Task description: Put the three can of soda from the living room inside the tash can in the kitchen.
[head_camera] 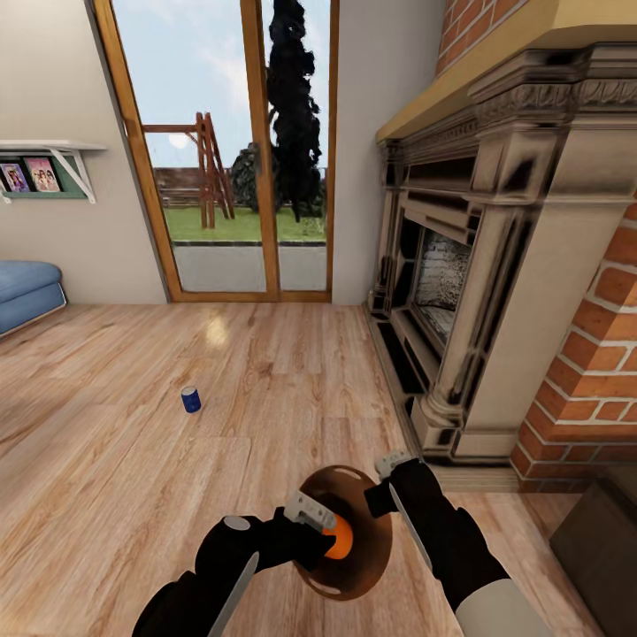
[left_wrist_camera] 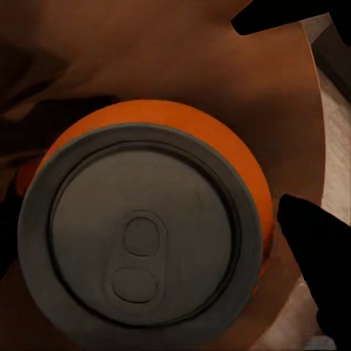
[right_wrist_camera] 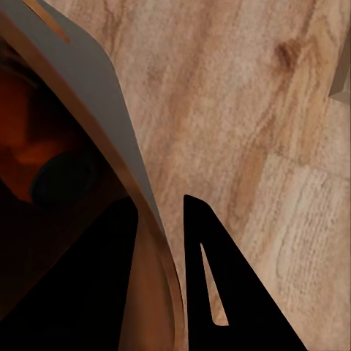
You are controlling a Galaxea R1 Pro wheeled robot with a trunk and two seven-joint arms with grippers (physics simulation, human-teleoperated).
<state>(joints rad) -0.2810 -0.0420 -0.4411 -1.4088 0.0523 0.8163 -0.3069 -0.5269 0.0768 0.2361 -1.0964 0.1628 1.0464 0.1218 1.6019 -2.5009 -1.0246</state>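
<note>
The robot is in the living room, not the kitchen, and the bin has been brought along — the right gripper (head_camera: 395, 485) holds the trash can (head_camera: 376, 566) by its rim, one dark finger (right_wrist_camera: 219, 292) outside the grey wall and the other inside, so it is clamped on the rim as far as the right wrist view shows. The left gripper (head_camera: 329, 529) holds an orange soda can (head_camera: 341, 537) over the bin's brown interior; in the left wrist view the can's grey top (left_wrist_camera: 139, 238) sits between the dark fingertips (left_wrist_camera: 314, 241), pinched from both sides, with the brown inside of the bin all round it. So this orange can looks about to go in, or just inside, but not yet released. A dark blue can (head_camera: 190, 399) stands upright on the plank floor (head_camera: 133, 469), well apart from the arms, between the sofa (head_camera: 26, 292) and the fireplace (head_camera: 460, 292). Whether the other orange can already lies in the bin I cannot tell — its bottom is hidden. Left to do, by my reckoning: drop this one, fetch the blue one, and get the bin to the kitchen
</note>
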